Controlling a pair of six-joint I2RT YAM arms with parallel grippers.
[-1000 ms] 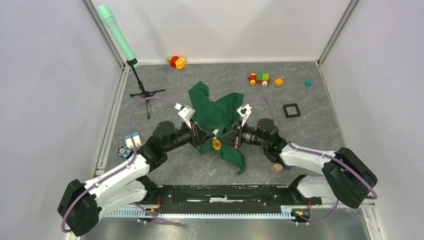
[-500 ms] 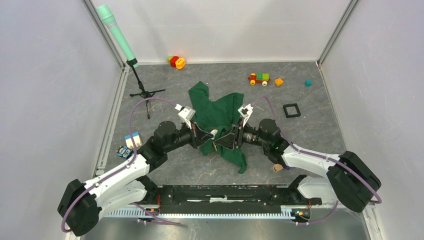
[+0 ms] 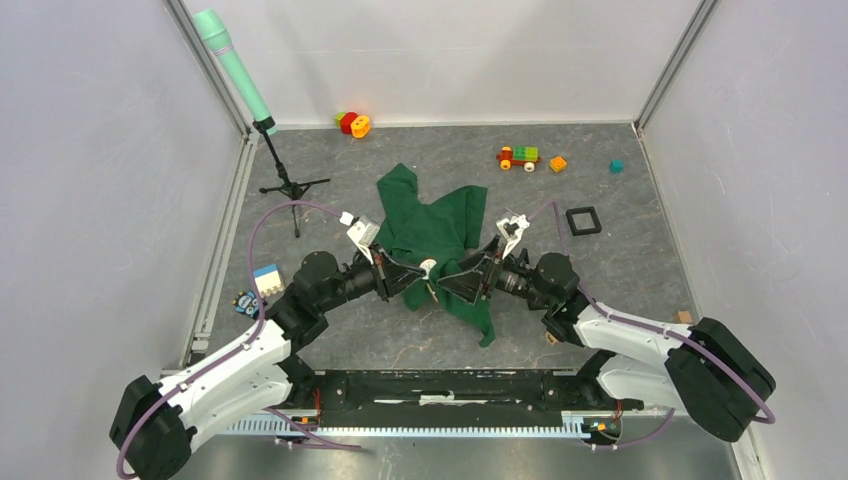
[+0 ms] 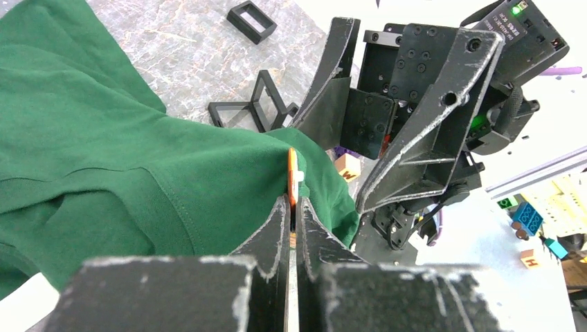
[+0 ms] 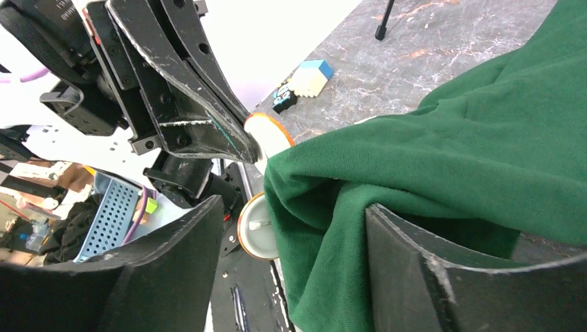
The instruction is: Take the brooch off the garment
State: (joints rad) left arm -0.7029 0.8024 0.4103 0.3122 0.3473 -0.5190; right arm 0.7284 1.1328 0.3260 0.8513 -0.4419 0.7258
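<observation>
The brooch (image 4: 293, 176) is pinched at the very tips of the left gripper (image 4: 291, 211). The fingers (image 4: 266, 235) are pressed together on it, with only a thin slit between them. From the left wrist it shows edge-on, a thin orange rim with a sliver of white, standing upright out of the tips. From the right wrist it looks like a small rounded white piece with an orange edge. It sits right against a raised fold of the green garment (image 4: 104, 138), which rises just ahead of the left jaws.

A second white disc with an orange rim (image 5: 256, 235) hangs at the cloth's edge just inside the right gripper's (image 5: 294, 207) left finger. Whether it is joined to the pinched piece cannot be told.

The right jaws are spread wide. The fold hangs in the gap between them, unclamped, and the left gripper's tips point in from beyond their opening.

Beyond the left jaws, a black square frame (image 4: 266, 100) is propped on the grey table (image 4: 187, 55), and another frame (image 4: 255, 16) lies flat farther off.
</observation>
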